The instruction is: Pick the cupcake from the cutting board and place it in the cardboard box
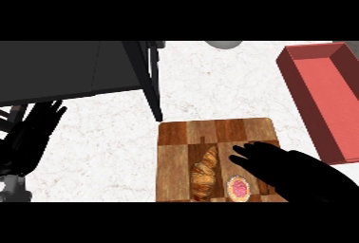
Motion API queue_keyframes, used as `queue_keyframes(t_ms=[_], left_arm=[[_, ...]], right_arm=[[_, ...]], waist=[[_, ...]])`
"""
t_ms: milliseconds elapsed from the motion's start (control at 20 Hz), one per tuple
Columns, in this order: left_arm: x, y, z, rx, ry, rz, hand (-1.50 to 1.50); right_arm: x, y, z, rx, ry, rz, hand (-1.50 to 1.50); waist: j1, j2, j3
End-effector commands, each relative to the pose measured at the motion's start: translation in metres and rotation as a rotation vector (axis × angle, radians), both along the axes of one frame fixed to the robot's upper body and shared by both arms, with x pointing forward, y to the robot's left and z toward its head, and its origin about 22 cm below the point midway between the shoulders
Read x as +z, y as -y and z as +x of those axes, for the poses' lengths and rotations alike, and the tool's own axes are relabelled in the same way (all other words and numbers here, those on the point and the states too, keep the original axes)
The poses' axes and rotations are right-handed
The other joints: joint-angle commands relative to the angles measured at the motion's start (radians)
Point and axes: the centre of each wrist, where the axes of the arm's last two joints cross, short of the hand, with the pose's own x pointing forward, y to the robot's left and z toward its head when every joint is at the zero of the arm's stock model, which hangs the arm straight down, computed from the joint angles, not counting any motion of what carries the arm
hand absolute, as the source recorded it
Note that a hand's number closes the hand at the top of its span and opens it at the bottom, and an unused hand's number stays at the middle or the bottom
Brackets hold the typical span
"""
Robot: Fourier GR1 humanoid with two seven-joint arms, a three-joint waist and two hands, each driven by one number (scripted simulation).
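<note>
You see the right hand (270, 159) over the wooden cutting board (210, 135), its fingers (242, 153) spread and holding nothing. The cupcake (239, 189) sits on the board just below them, beside a croissant (204, 173). The red box (329, 95) lies well apart. The left hand (35, 128) rests at the left edge, fingers maybe straight.
</note>
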Motion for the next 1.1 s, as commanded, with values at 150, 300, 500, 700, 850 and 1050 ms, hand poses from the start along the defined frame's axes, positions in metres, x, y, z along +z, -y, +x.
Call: queue_keyframes(t_ms=[150,300,500,700,850,1050], left_arm=[[-0.006,0.003,0.008,-0.002,0.004,-0.021,0.00],[-0.007,0.000,-0.011,0.007,-0.013,-0.007,0.00],[-0.005,0.006,-0.011,0.006,0.011,0.007,0.00],[0.012,0.019,0.001,-0.002,0.000,-0.023,0.00],[0.003,0.002,-0.004,-0.002,0.001,-0.007,0.00],[0.002,-0.016,-0.010,0.001,0.010,0.005,0.00]], right_arm=[[-0.023,-0.015,-0.004,0.023,0.002,0.038,-1.50],[-0.015,-0.003,-0.014,0.035,0.020,0.049,-1.50],[-0.013,-0.019,0.000,0.054,0.061,0.034,-1.50],[-0.029,-0.023,-0.013,0.052,0.062,-0.019,-1.50],[-0.021,-0.034,-0.003,0.042,0.060,-0.028,-1.50],[-0.030,-0.026,-0.006,0.034,0.040,-0.063,-1.50]], waist=[[-0.003,0.001,0.000],[-0.003,-0.001,0.000],[0.001,0.000,0.000],[-0.003,0.000,0.000],[-0.001,0.000,0.000],[-0.001,0.000,0.000]])
